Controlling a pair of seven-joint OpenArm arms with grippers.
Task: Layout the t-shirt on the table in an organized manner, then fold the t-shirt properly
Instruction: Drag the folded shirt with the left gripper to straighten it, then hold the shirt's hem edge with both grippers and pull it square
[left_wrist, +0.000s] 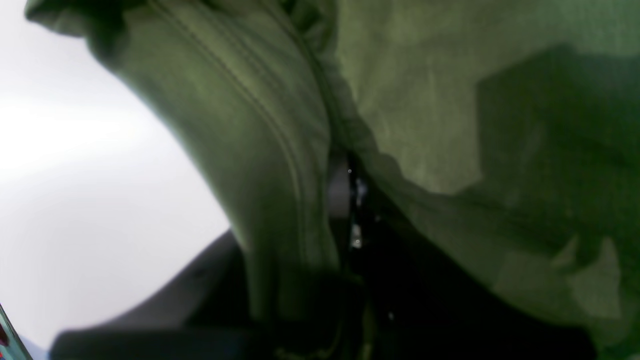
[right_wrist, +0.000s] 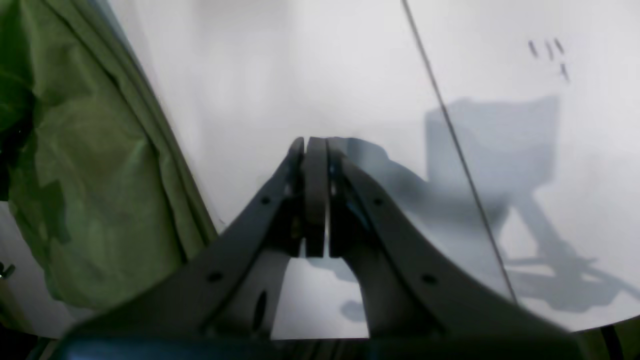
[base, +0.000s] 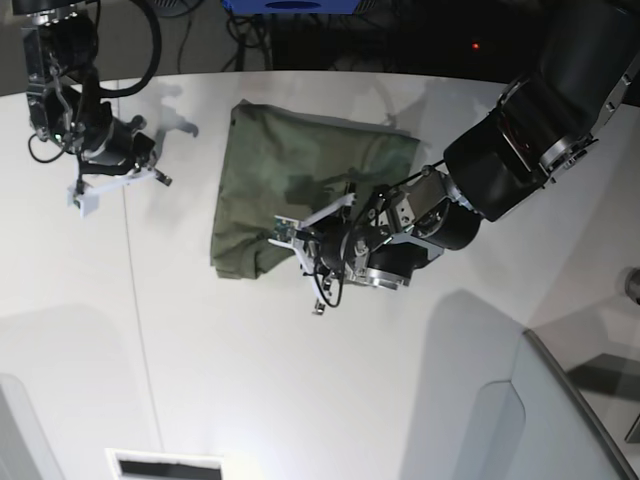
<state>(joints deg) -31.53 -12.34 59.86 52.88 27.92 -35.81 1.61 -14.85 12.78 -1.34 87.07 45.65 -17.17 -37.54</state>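
Lying bunched in a rough folded rectangle on the table (base: 300, 400), the t-shirt (base: 300, 170) sits directly under and behind the left gripper (base: 312, 243), which reaches over the cloth's near edge. In the left wrist view a stitched hem (left_wrist: 260, 130) of the olive fabric runs down right into the dark gripper body, and cloth fills nearly everything ahead of it; the jaws stand almost together with the fabric pinched between them, though the blur hides the exact contact. White tabletop shows off to that gripper's left.

Well apart from the shirt, the right gripper (right_wrist: 315, 150) hangs over bare table with its two fingers pressed flat against each other and nothing between them. From its wrist camera the shirt's edge lies off to its left side, and a thin dark seam line (right_wrist: 450, 130) runs across the table to its right, crossing the arm's shadow (right_wrist: 495, 145).
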